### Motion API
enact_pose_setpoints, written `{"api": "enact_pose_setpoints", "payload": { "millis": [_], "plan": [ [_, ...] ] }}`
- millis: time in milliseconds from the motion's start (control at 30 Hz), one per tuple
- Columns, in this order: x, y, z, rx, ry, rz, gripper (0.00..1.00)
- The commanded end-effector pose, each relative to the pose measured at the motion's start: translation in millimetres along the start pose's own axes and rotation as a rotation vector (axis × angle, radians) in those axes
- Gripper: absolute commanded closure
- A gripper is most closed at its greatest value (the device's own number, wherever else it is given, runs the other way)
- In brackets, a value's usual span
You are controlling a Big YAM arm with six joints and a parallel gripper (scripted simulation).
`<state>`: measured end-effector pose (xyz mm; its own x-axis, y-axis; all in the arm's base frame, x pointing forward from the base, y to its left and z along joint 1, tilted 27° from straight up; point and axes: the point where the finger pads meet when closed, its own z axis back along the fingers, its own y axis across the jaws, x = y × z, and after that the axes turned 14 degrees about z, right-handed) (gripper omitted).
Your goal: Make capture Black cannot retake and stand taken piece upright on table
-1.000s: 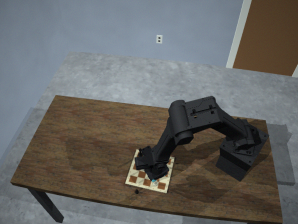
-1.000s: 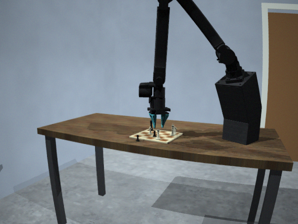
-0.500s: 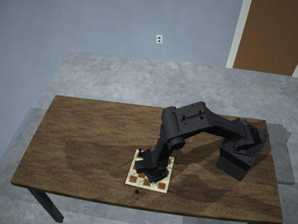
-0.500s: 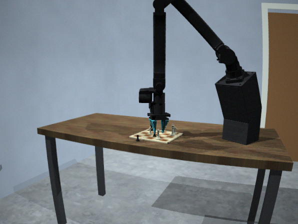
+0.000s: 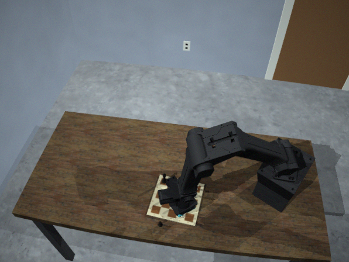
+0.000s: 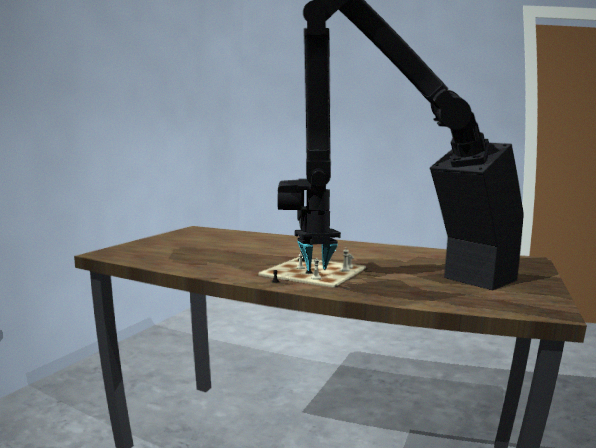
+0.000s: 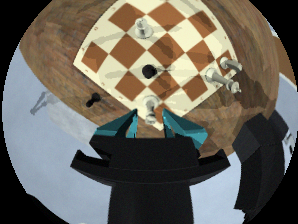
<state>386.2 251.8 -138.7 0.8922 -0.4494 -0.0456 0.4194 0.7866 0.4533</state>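
The small chessboard [image 7: 160, 50] lies on the wooden table, under the arm in the top view [image 5: 175, 202]. My gripper [image 7: 150, 111] points straight down over the board's near edge. Its teal fingers are partly open on either side of a white piece [image 7: 150, 106] and do not clamp it. The exterior view shows the same white piece [image 6: 316, 268] between the fingertips [image 6: 316, 265]. A black pawn [image 5: 160, 224] stands upright on the table just off the board; it also shows in the exterior view [image 6: 275, 276]. A black piece [image 7: 149, 71] stands mid-board.
A white piece [image 7: 141, 28] stands on the left side and two white pieces [image 7: 224, 75] on the right edge. The arm's black base block [image 6: 477, 220] stands at the table's right end.
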Motion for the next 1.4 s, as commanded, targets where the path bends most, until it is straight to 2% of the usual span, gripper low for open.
{"api": "enact_pose_setpoints", "payload": {
  "millis": [0,1000,1033,1367],
  "plan": [
    [2.2,8.2,2.0,0.016,-0.012,-0.001,0.59],
    [2.2,8.2,2.0,0.016,-0.012,-0.001,0.59],
    [2.2,8.2,2.0,0.016,-0.012,-0.001,1.0],
    [2.2,8.2,2.0,0.016,-0.012,0.0,1.0]
  ]
}}
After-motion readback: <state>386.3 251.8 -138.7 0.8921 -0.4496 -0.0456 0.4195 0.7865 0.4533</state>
